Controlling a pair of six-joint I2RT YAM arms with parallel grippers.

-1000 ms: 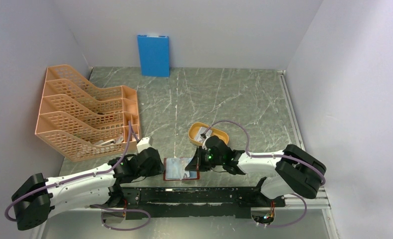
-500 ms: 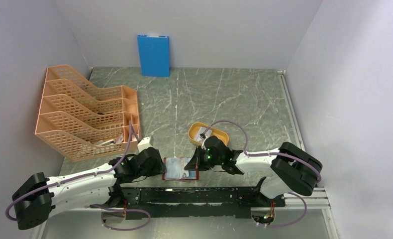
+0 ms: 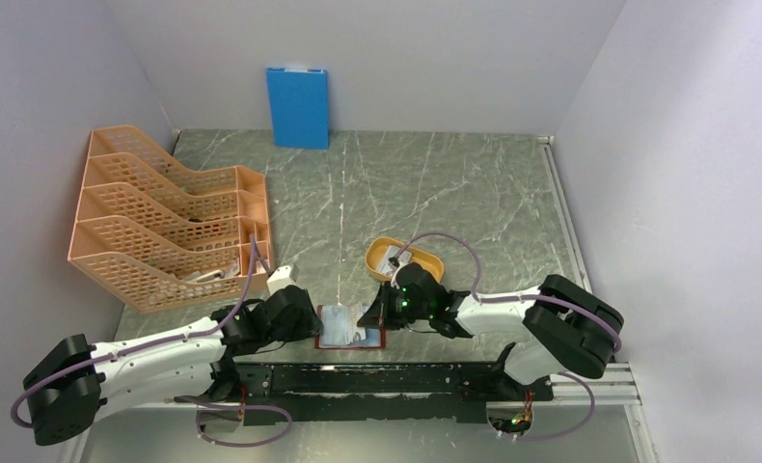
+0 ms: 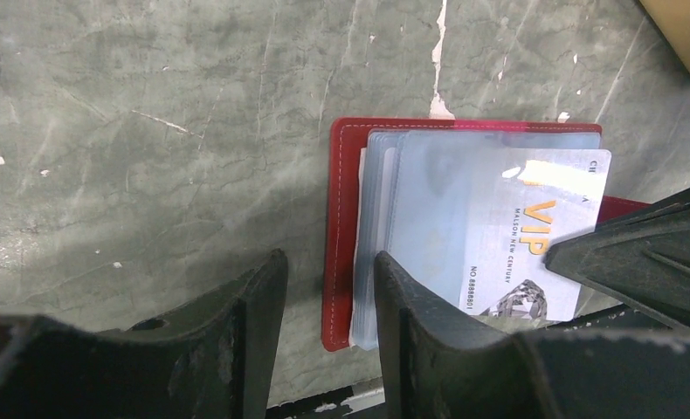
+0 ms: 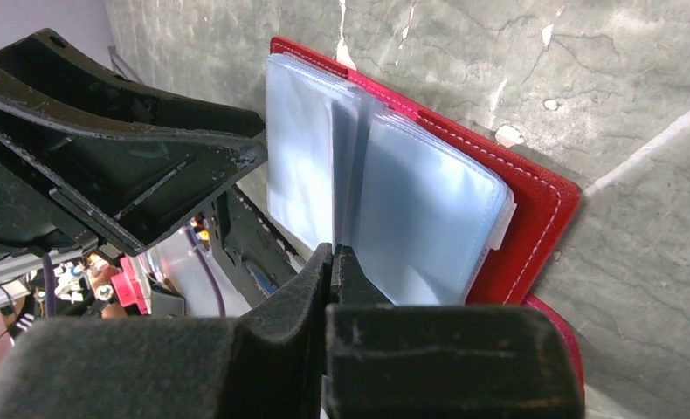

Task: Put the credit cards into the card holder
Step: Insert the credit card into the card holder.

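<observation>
Card holder (image 4: pixel 343 218) edge is being straddled by left gripper (image 4: pixel 328 262), jaws apart, credit card (image 4: pixel 534 236) just beyond; right gripper (image 5: pixel 334 257) is shut on that card over sleeves (image 5: pixel 429 209), so pocket should be spread, card fed flat.

From my station I see a grey-green marbled surface (image 3: pixel 474 193), veined with pale streaks and walled in white on 3 sides. At its left an orange mesh file rack (image 3: pixel 165 227) stands along the wall, and a blue board (image 3: pixel 298 106) stands upright at the back against the far wall. Near the middle sits 1 yellow-orange oval tray (image 3: pixel 382 253), and just nearer to me the red card holder (image 3: pixel 348 328) lies open and flat at the near edge, clear sleeves facing up.
</observation>
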